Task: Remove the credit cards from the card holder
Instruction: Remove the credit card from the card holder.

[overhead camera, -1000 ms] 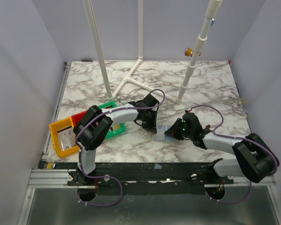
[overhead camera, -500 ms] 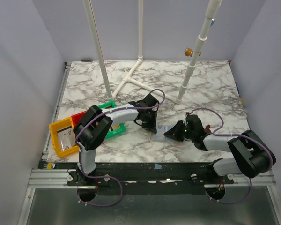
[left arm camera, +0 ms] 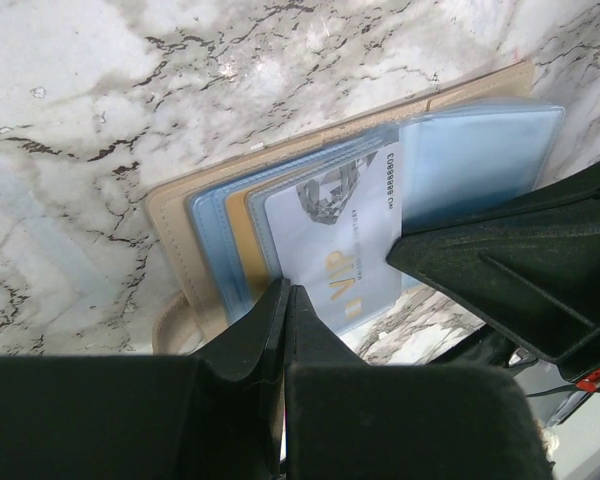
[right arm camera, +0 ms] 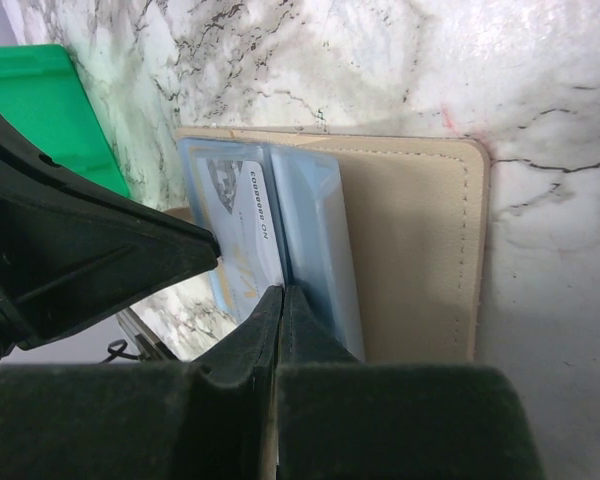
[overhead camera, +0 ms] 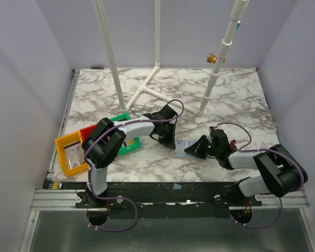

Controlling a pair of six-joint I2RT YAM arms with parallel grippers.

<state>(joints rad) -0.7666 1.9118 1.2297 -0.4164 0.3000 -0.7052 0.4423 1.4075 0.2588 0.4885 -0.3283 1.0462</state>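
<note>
The card holder (overhead camera: 179, 149) lies open on the marble between both arms, its beige-tan leaf (right arm camera: 410, 240) facing up. A white credit card (left arm camera: 340, 230) with gold letters sticks partway out of its pale blue pockets (left arm camera: 212, 235). My left gripper (left arm camera: 285, 292) is shut, its tips pressing on the holder's edge beside that card. My right gripper (right arm camera: 282, 292) is shut on the white card's corner (right arm camera: 245, 215), next to a clear blue sleeve (right arm camera: 315, 230). Another white card with dark marks (overhead camera: 72, 155) lies in the yellow bin.
Yellow (overhead camera: 63, 144), red (overhead camera: 88, 131) and green (overhead camera: 132, 147) bins sit left of the holder, close to the left arm. White pipe posts (overhead camera: 147, 86) stand at the back. The right arm's black fingers (left arm camera: 500, 280) crowd the left wrist view.
My right gripper has closed its jaws and turned a little on the holder. The left gripper and the holder have stayed where they were.
</note>
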